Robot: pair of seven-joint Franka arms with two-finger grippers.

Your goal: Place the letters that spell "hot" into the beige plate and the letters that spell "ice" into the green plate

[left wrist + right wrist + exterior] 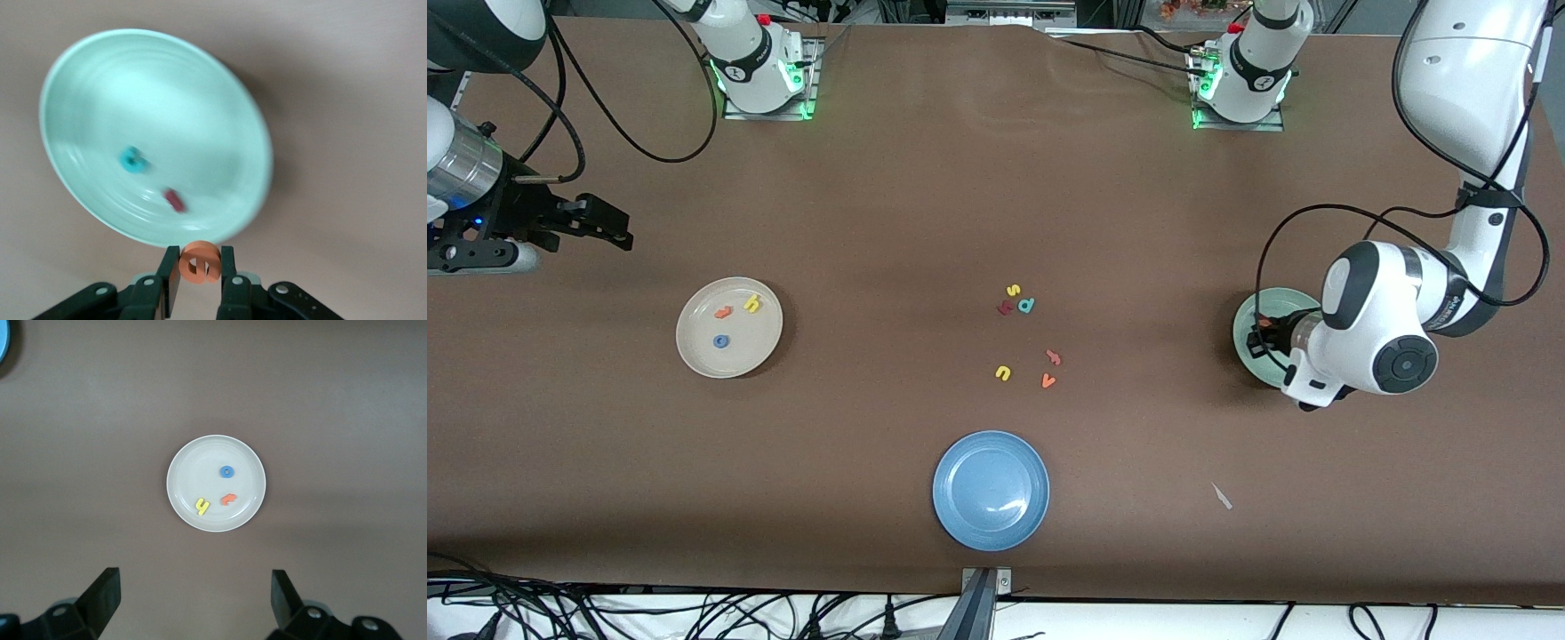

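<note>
The green plate (1285,300) lies at the left arm's end of the table, partly hidden by that arm. My left gripper (1263,336) hangs low over its rim, shut on the orange e (200,262). In the green plate (153,107) lie the teal c (133,160) and the dark red i (175,200). The beige plate (740,357) at the right arm's end holds the yellow h (751,303), orange t (723,312) and blue o (720,340). My right gripper (618,233) waits open and empty, high above the table beside that plate.
Loose letters lie mid-table: a yellow s (1013,290), a teal d (1026,305), a dark red letter (1005,308), an orange letter (1054,357), an orange v (1048,381) and a yellow u (1003,372). A blue plate (991,489) sits nearer the front camera.
</note>
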